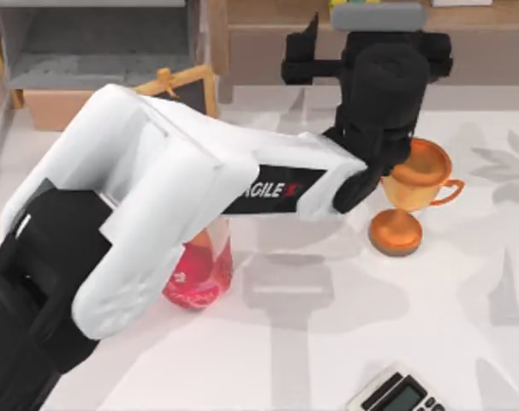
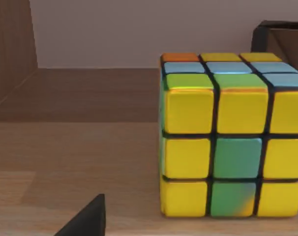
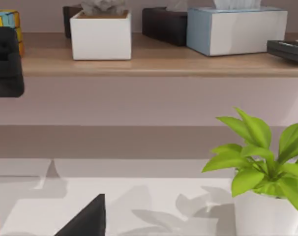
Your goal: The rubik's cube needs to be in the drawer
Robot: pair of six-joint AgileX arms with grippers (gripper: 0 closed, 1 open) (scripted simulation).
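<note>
The rubik's cube [image 2: 232, 137], with mostly yellow, green and pale blue tiles, stands on the brown wooden shelf [image 2: 80, 147]. It also shows at the shelf's end [image 3: 4, 19] and as a yellow sliver at the top edge [image 1: 345, 3]. My left gripper [image 1: 362, 38] reaches to the shelf right in front of the cube, open and apart from it, with one dark fingertip [image 2: 87, 221] showing. The drawer [image 1: 97, 43] stands pulled out at the back left, with grey inside and a tan front panel [image 1: 58, 110]. One fingertip [image 3: 87, 222] of my open right gripper shows, parked and facing the shelf.
An orange trophy [image 1: 409, 184] stands beside the left wrist. A red object [image 1: 199, 274] lies under the left arm and a calculator [image 1: 396, 394] at the front edge. On the shelf are a white box [image 3: 101, 34], dark boxes [image 3: 163, 24] and a blue tissue box [image 3: 237, 29]. A potted plant [image 3: 262, 162] stands below.
</note>
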